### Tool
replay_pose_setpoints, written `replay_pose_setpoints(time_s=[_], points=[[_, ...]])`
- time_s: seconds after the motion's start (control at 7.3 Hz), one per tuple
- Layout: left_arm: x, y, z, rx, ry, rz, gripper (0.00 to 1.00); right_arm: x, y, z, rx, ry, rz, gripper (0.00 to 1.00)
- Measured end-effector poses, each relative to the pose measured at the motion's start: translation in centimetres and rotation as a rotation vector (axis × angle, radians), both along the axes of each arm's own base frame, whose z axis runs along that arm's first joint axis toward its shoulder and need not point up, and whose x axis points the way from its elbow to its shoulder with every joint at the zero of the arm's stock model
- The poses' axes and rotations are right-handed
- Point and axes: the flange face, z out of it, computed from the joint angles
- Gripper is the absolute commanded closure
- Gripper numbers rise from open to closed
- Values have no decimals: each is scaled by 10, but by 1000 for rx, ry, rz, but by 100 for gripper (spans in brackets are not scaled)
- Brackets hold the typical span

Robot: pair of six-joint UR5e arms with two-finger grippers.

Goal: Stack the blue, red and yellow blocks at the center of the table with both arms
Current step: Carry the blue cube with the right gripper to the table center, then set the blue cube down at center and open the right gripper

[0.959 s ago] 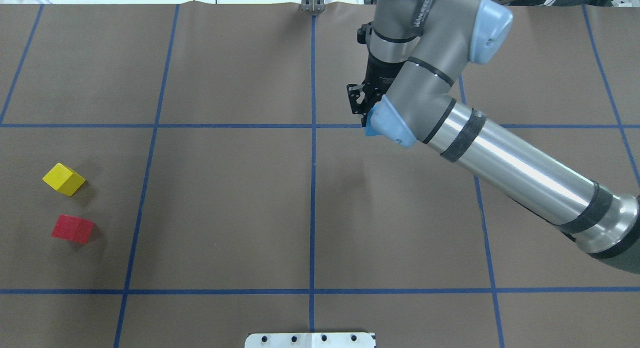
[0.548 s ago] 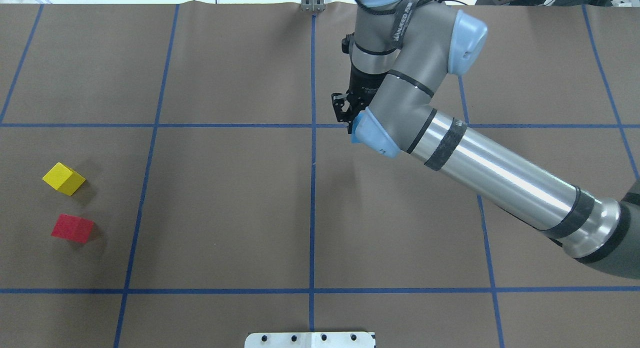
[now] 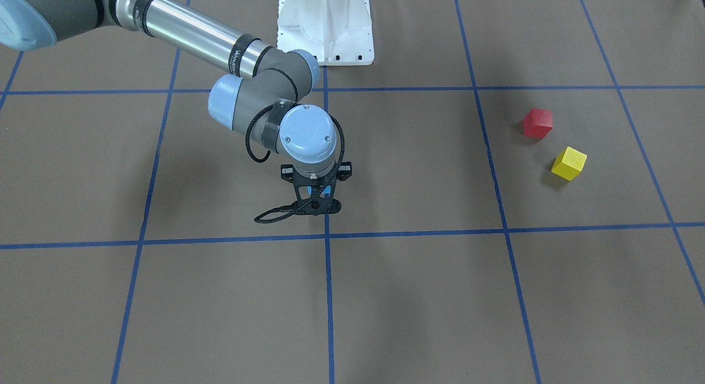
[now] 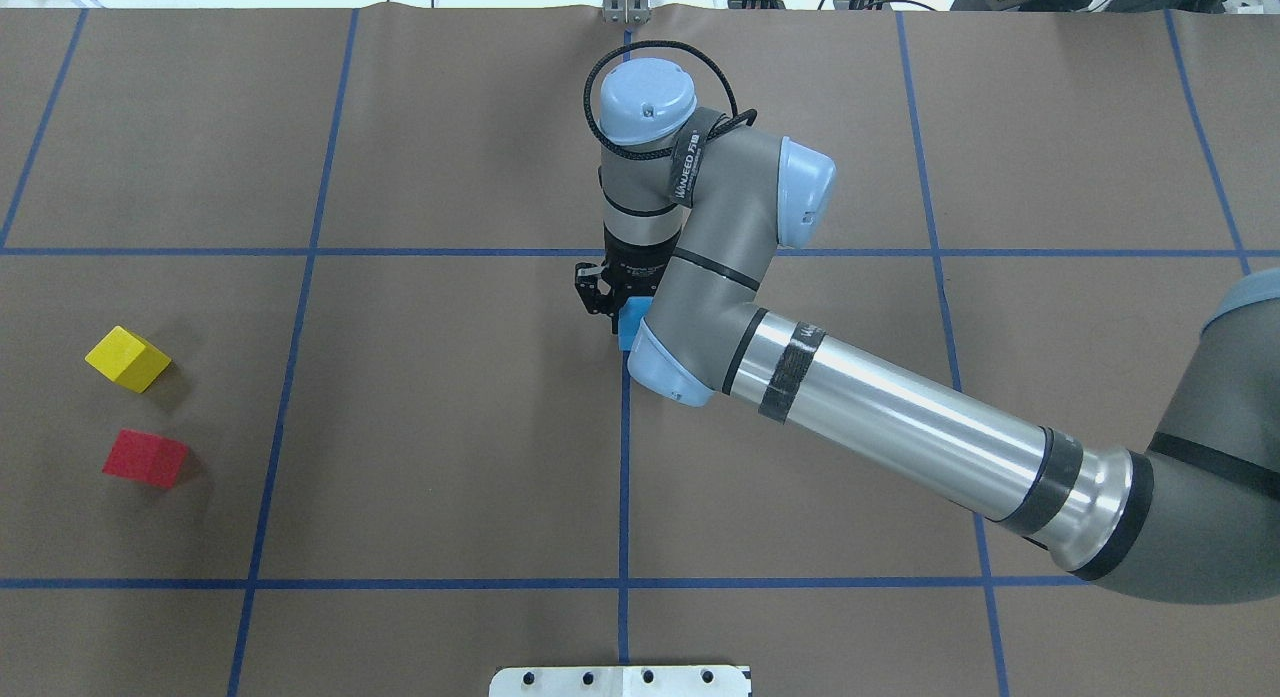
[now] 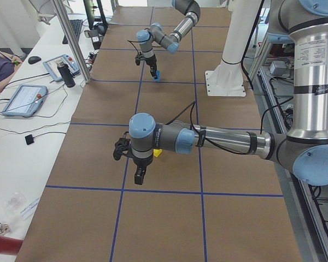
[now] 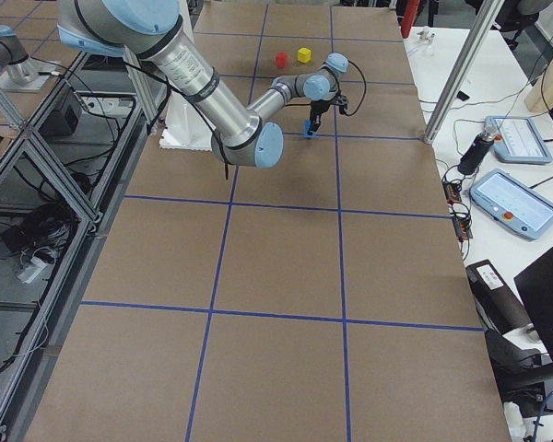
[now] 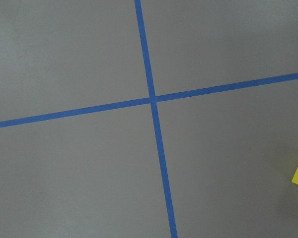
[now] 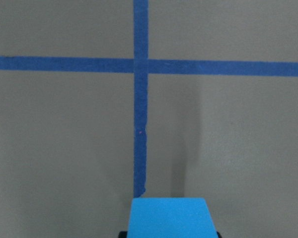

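My right gripper (image 4: 612,307) is shut on the blue block (image 4: 632,322), holding it low over the table's centre line; it also shows in the front view (image 3: 315,205) with the blue block (image 3: 316,192) between its fingers. The block fills the bottom of the right wrist view (image 8: 169,218). The red block (image 4: 145,458) and the yellow block (image 4: 127,358) lie apart at the table's left. My left gripper (image 5: 139,174) shows only in the exterior left view, hanging above the table near the yellow block (image 5: 157,153); I cannot tell whether it is open or shut.
Blue tape lines cross the brown table cover. The white robot base plate (image 3: 325,26) sits at the robot's edge. A metal post (image 4: 625,2) stands at the far edge. Tablets and cables (image 5: 22,98) lie on the operators' bench.
My right arm has swung left and towards the robot with the blue block, from right of the centre line to over it. The red and yellow blocks have not moved.
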Motion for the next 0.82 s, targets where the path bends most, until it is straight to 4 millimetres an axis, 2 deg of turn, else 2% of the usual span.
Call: replay_pose_setpoints(time_s=[0.14,0.27,0.55,0.82], points=[[0,0,0,0,0,1,0,-4,3,-2,-8,-6,10,26],[0,0,0,1,0,1,0,-8,5,-3,-14,-16,21,1],[0,-1,0,2,0,1,0,-15,11,-5,-8,-23,36,1],[0,-6,-5,13,-3,1,0,-9,10,-12,2,-36,47,1]])
